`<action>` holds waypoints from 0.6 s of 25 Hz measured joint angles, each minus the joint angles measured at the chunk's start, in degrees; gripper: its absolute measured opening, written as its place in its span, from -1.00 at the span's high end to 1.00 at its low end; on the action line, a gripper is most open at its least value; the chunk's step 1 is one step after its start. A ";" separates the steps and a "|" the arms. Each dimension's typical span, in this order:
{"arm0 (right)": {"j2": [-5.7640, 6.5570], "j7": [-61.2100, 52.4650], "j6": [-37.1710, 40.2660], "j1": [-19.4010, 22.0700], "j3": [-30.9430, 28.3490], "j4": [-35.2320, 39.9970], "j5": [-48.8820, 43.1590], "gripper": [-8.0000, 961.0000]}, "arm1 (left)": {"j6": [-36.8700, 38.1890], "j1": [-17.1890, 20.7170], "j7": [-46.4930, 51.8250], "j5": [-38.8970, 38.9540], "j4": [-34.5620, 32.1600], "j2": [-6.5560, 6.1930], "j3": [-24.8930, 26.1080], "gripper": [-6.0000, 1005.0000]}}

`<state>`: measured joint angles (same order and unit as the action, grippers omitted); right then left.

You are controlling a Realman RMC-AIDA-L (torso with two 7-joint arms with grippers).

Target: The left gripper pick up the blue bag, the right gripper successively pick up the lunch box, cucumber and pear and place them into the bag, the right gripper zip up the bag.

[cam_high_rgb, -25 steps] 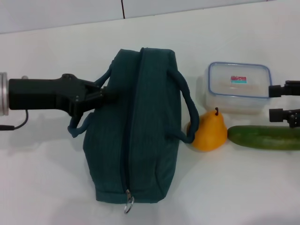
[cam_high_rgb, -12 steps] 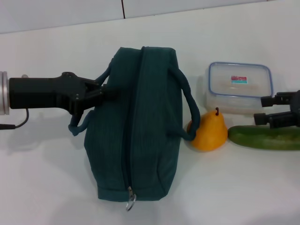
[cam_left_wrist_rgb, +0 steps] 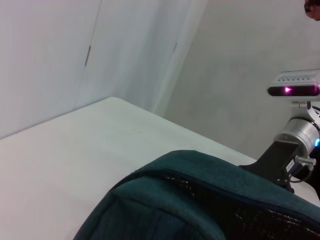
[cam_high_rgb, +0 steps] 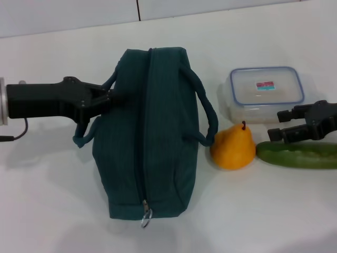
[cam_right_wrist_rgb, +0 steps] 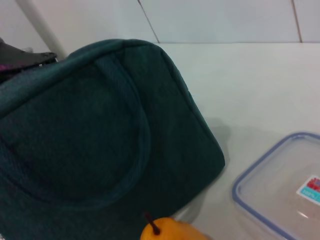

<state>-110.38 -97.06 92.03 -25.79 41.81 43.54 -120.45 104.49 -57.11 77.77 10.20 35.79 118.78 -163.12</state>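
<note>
The blue bag (cam_high_rgb: 150,132) stands in the middle of the white table, its zipper running along the top to a ring pull (cam_high_rgb: 146,217) at the near end. My left gripper (cam_high_rgb: 108,98) reaches in from the left and is shut on the cloth of the bag's left side. The lunch box (cam_high_rgb: 267,87) sits at the right with its lid on. The pear (cam_high_rgb: 233,148) and the cucumber (cam_high_rgb: 300,154) lie in front of it. My right gripper (cam_high_rgb: 280,125) is open and empty, between the lunch box and the cucumber. The right wrist view shows the bag (cam_right_wrist_rgb: 90,140), the pear (cam_right_wrist_rgb: 170,231) and the lunch box (cam_right_wrist_rgb: 285,195).
The white table (cam_high_rgb: 253,211) has bare surface in front of the bag and the fruit. A white wall (cam_high_rgb: 79,13) rises behind the table's far edge. The left wrist view shows the bag's top (cam_left_wrist_rgb: 200,200).
The bag has shifted slightly left and back with my left gripper on its left side. My right gripper has come in from the right edge, now between the lunch box and the cucumber.
</note>
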 joint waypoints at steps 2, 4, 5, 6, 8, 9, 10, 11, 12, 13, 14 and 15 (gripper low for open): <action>0.01 -0.57 -0.95 -0.15 0.02 0.00 -0.02 -0.70 | 0.00 -0.02 -0.04 0.02 -0.11 -0.28 0.00 0.90; 0.12 -0.90 -1.83 -0.23 -0.03 0.00 -0.04 -0.70 | -0.03 -0.10 -0.08 0.20 -0.11 -0.39 0.00 0.89; 0.19 -1.01 -2.32 -0.25 -0.15 0.00 -0.04 -0.70 | -0.05 -0.17 -0.13 0.39 -0.08 -0.41 0.00 0.89; 0.27 -1.08 -2.69 -0.28 -0.29 0.01 -0.03 -0.70 | -0.08 -0.24 -0.17 0.58 -0.02 -0.42 0.00 0.89; 0.38 -1.15 -3.44 -0.38 -0.52 0.04 0.15 -0.70 | -0.10 -0.39 -0.22 0.72 0.03 -0.44 0.00 0.89; 0.45 -1.28 -4.03 -0.50 -0.56 0.05 0.25 -0.70 | -0.10 -0.46 -0.23 0.75 0.06 -0.48 0.00 0.89; 0.48 -1.55 -4.83 -0.59 -0.57 0.05 0.30 -0.70 | -0.10 -0.50 -0.23 0.76 0.08 -0.53 0.00 0.89; 0.50 -1.82 -5.63 -0.68 -0.58 0.06 0.38 -0.70 | -0.10 -0.54 -0.24 0.77 0.06 -0.71 0.00 0.89; 0.53 -2.11 -6.60 -0.74 -0.67 0.07 0.46 -0.70 | -0.10 -0.54 -0.24 0.77 0.06 -0.71 0.00 0.89; 0.56 -2.29 -7.41 -0.79 -0.76 0.07 0.54 -0.70 | -0.10 -0.54 -0.24 0.78 -0.03 -0.85 0.00 0.89; 0.58 -2.37 -8.23 -0.82 -0.85 0.08 0.67 -0.70 | -0.10 -0.56 -0.25 0.79 -0.14 -1.01 0.00 0.89; 0.58 -2.38 -8.67 -0.82 -0.91 0.08 0.83 -0.70 | -0.10 -0.59 -0.25 0.79 -0.20 -1.12 0.00 0.89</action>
<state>-109.80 -99.44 83.36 -26.61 40.90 43.62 -119.62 104.39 -57.70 77.52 10.99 35.59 117.66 -163.12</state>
